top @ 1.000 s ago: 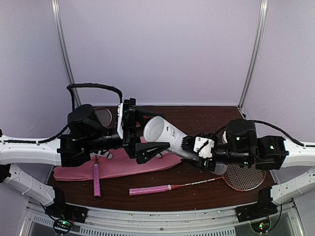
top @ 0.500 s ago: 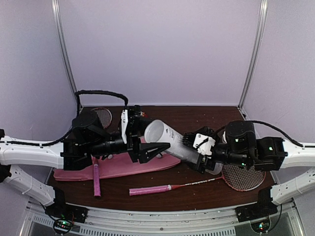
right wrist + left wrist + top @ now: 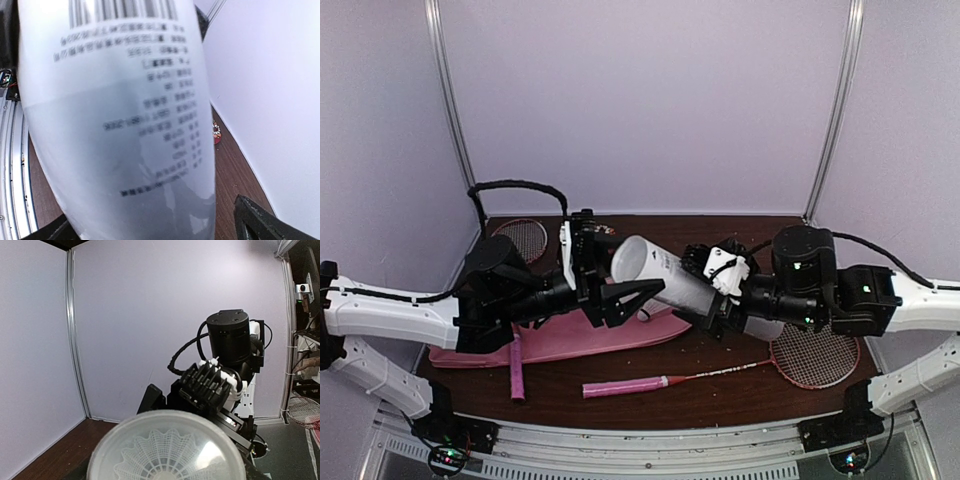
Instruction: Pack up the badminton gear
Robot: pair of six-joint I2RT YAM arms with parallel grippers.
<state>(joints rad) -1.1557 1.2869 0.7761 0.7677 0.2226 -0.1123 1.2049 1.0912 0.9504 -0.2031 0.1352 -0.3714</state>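
The long white tube [image 3: 665,278] hangs slanted above the table, its open mouth toward the left arm. My left gripper [image 3: 632,262] is shut on the tube at that mouth end. In the left wrist view the tube's mouth [image 3: 125,432] fills the bottom, with a white shuttlecock [image 3: 167,457] inside. My right gripper [image 3: 698,288] stands open around the tube's middle; in its wrist view the printed tube [image 3: 125,125] fills the space between the jaws, and a gap shows beside one finger [image 3: 255,220]. Below lie the pink bag [image 3: 570,340] and two rackets with pink handles [image 3: 625,386] [image 3: 516,365].
One racket's red-rimmed head [image 3: 815,355] lies under the right arm, the other's head [image 3: 525,238] at the back left. A small dark red dish [image 3: 216,132] sits by the wall. Metal posts [image 3: 450,110] [image 3: 835,110] stand at the back corners.
My left gripper has closed on the tube's mouth end. My right gripper has opened and slid up along the tube toward the left one.
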